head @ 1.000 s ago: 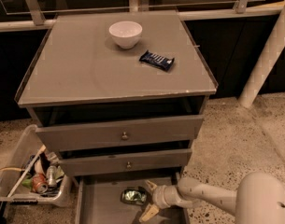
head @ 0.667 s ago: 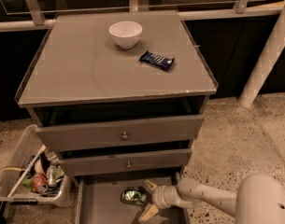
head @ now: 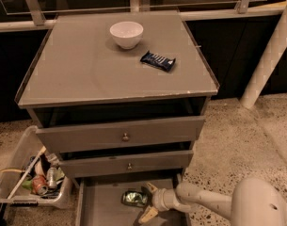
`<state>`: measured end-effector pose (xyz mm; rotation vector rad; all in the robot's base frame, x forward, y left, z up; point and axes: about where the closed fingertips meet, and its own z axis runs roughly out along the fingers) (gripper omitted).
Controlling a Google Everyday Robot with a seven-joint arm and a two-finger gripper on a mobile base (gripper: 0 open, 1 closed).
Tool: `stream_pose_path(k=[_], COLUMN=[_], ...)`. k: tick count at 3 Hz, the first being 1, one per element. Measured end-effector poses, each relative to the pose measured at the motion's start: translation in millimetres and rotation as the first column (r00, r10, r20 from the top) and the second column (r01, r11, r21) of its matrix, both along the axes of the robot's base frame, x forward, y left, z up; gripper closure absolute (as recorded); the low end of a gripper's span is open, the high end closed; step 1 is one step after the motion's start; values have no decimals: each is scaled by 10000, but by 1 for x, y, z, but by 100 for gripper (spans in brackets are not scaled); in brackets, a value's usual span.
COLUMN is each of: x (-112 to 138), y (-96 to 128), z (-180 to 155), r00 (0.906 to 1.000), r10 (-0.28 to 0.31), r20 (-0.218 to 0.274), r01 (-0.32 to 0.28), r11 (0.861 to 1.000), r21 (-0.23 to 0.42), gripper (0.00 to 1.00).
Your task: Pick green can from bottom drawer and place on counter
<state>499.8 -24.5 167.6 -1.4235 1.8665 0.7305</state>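
Down in the bottom drawer (head: 98, 207), I have the gripper (head: 148, 202) low over the floor, fingers spread wide, gripping nothing. The green can (head: 135, 197) lies right at the fingertips, so I'm coming in sideways to straddle it. The counter (head: 82, 74) above carries a bowl (head: 126, 34) and snack bar (head: 157, 60) toward the back.

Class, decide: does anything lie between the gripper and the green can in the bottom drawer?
Nothing visible does. The gripper, open, sits inside the bottom drawer directly beside the green can.
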Motion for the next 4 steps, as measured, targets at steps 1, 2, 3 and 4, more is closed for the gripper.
stream_pose_path(k=[1, 2, 3, 4], x=[6, 13, 15, 15], y=[6, 18, 17, 17], z=[-19, -34, -35, -35], r00=[9999, 9999, 9999, 9999], r10=[-65, 27, -5, -5], r20=[99, 135, 151, 151], r01=[65, -27, 5, 5], r11=[10000, 10000, 10000, 10000], r21=[-74, 44, 38, 38], gripper=[0, 0, 19, 41])
